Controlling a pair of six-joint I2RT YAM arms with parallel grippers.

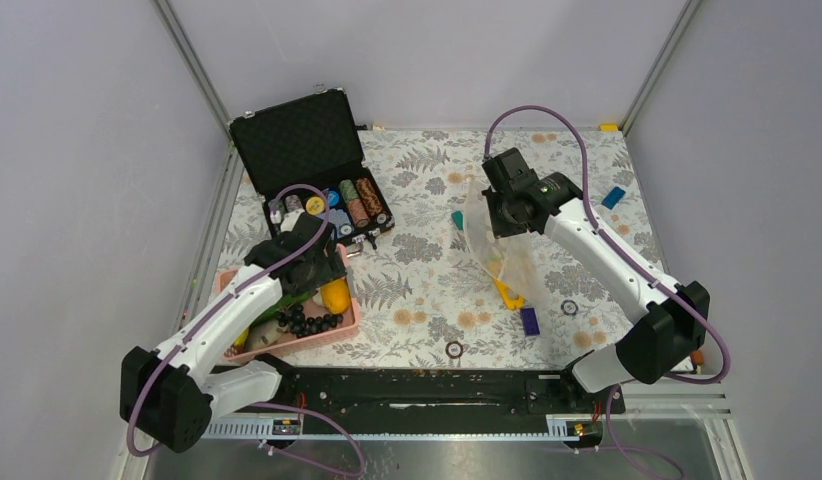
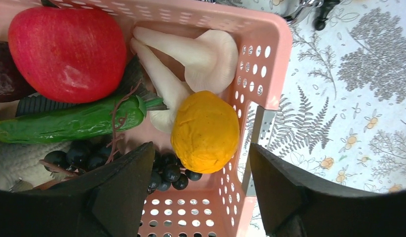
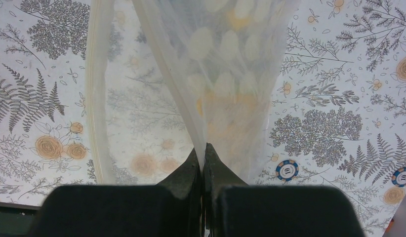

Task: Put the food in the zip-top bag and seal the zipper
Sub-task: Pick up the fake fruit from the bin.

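The food lies in a pink basket (image 2: 270,49): a red fruit (image 2: 67,52), a green vegetable (image 2: 72,121), white mushrooms (image 2: 201,54), a dark grape bunch (image 2: 166,173), a grey fish (image 2: 16,163) and an orange (image 2: 205,131). My left gripper (image 2: 201,182) hovers open over the basket's corner, the orange just ahead of its fingers. One finger is above the grapes and the other is outside the basket wall. My right gripper (image 3: 203,158) is shut on the clear dotted zip-top bag (image 3: 230,74), holding it up off the table (image 1: 497,245). The pale zipper (image 3: 95,98) hangs at the left.
An open black case of poker chips (image 1: 307,150) stands behind the basket. Under the bag lie a yellow triangular piece (image 1: 508,293) and a blue block (image 1: 530,320). Loose chips (image 1: 569,307) (image 1: 454,349) lie near the front edge, with small blue pieces (image 1: 613,197) at the back right.
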